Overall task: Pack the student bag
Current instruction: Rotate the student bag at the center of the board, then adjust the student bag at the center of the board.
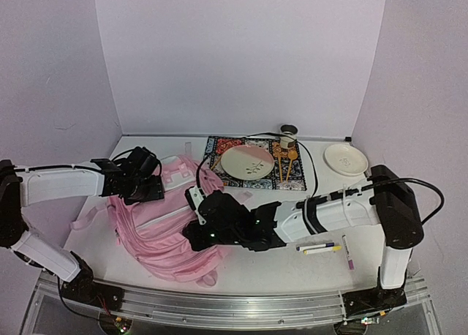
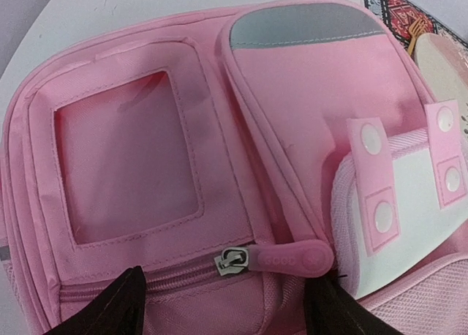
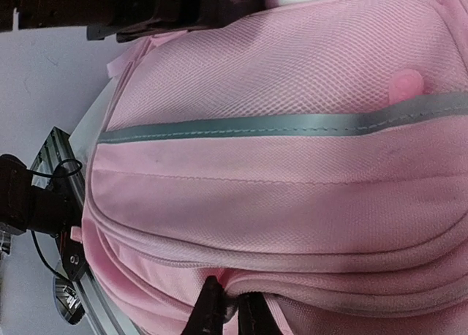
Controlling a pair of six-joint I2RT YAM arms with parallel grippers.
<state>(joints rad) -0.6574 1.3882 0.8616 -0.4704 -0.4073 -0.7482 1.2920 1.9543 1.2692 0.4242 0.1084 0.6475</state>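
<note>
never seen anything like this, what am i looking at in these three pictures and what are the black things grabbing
Two robot arms are bolted at a table's near edge. The wide picture comes from a camera above and behind them; the other two come from a camera on each wrist, looking past that arm's two-fingered tool. The big pink thing is the student bag, lying on the table. The left tool hangs open over its front zip. The right tool is shut on the bag's edge, seemingly pinching fabric. Behind lie a patterned mat with a plate, a second plate, a cup, and pens by the right arm.
</note>
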